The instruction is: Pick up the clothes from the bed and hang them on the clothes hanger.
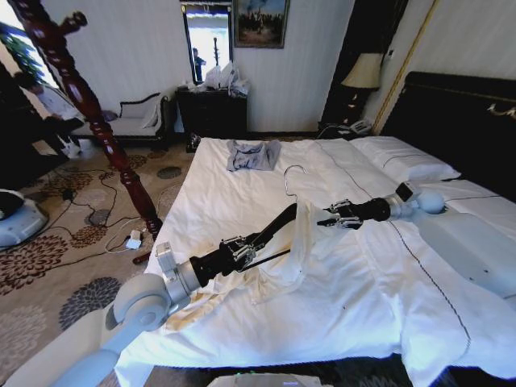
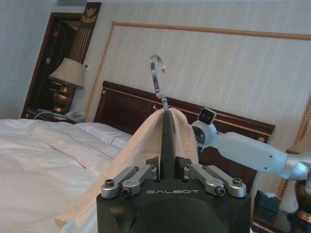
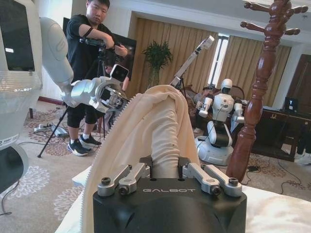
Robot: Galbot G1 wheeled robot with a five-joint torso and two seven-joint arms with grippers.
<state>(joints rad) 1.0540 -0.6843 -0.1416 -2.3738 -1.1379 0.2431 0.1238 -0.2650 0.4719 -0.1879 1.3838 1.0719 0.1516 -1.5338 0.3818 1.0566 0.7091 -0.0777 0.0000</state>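
Head view: above the bed [image 1: 363, 298], the left gripper [image 1: 240, 251] pinches the black clothes hanger [image 1: 274, 230] while the right gripper [image 1: 329, 218] pinches the cream clothes [image 1: 302, 242] draped over it. Too hard a pull from the right could drag the cloth off the hanger's shoulder.

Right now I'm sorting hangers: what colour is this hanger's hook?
Silvery metal hook, clearest in the left wrist view.

Both arms have pale grey-white rounded shells ending in black forearms. Each gripper, left gripper [image 2: 167, 171] and right gripper [image 3: 165, 167], has a black housing lettered GALBOT, with silver screwed linkages.
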